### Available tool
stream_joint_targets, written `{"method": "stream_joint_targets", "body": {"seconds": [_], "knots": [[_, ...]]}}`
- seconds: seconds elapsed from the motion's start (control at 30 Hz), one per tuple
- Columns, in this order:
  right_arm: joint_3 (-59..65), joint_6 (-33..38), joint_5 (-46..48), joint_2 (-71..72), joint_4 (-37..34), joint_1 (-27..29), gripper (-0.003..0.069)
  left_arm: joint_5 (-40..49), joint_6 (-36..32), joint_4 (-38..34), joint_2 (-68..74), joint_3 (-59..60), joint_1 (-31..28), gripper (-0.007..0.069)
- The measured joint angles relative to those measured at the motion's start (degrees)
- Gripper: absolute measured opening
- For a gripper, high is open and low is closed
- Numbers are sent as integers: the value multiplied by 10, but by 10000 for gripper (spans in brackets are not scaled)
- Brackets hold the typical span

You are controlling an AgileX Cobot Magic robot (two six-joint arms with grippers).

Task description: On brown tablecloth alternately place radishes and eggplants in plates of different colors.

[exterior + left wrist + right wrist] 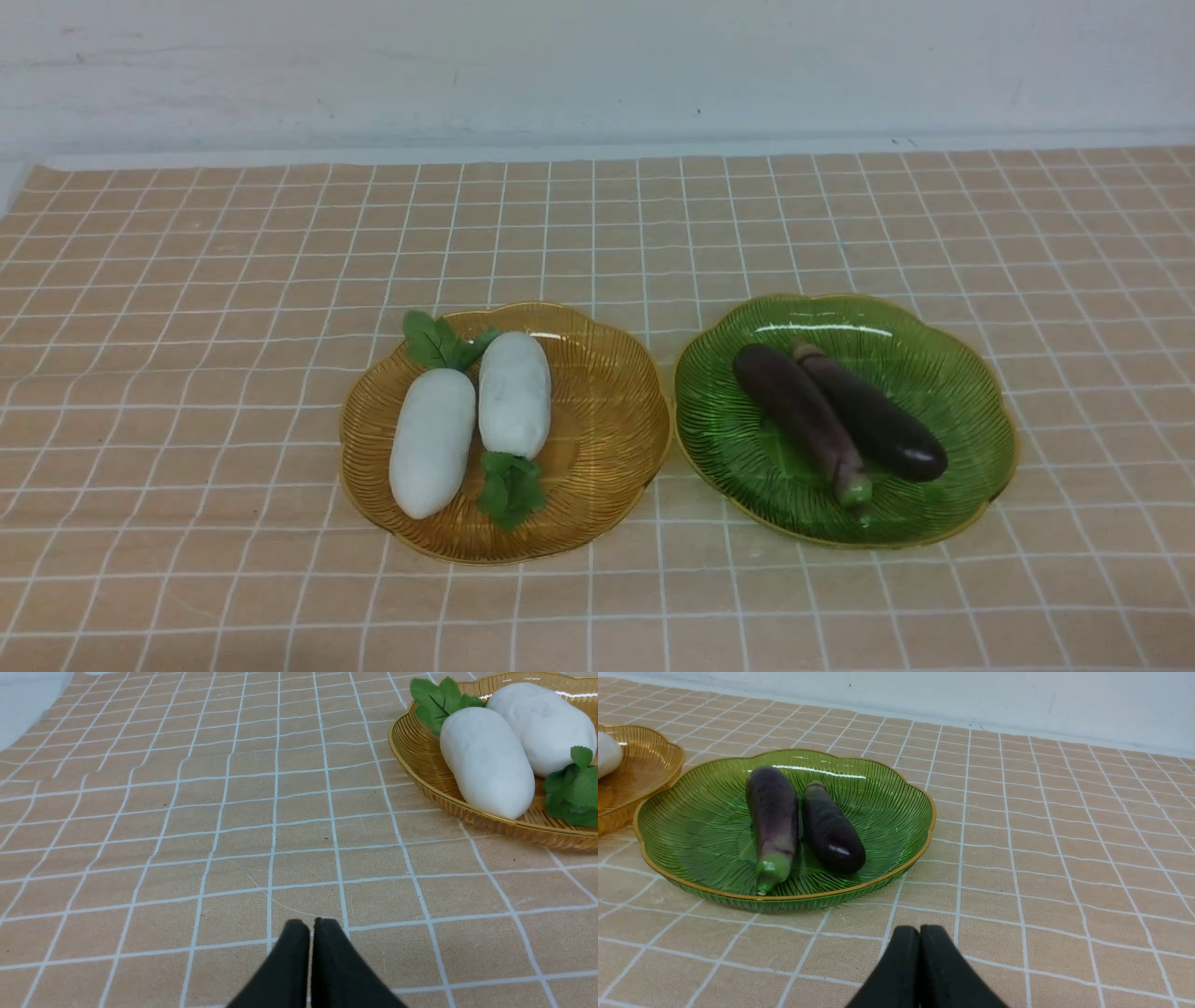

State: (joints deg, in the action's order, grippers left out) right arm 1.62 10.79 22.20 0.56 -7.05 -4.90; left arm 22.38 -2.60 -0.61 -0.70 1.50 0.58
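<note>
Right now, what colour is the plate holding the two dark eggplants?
Translucent green ribbed plate with gold rim; right wrist view shows it best.

Plain white wall (597, 65) behind, faint scuffs, soft even light

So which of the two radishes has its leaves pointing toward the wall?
The left radish in the amber plate: its green tuft points toward the wall. The right radish lies reversed, leaves toward the robot.
</note>
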Motion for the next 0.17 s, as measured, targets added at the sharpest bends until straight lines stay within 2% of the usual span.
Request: {"method": "stream_joint_targets", "body": {"seconds": [0.17], "knots": [[0, 0, 0, 0, 0, 0, -15, 0, 0, 0, 0, 0, 0, -3]]}}
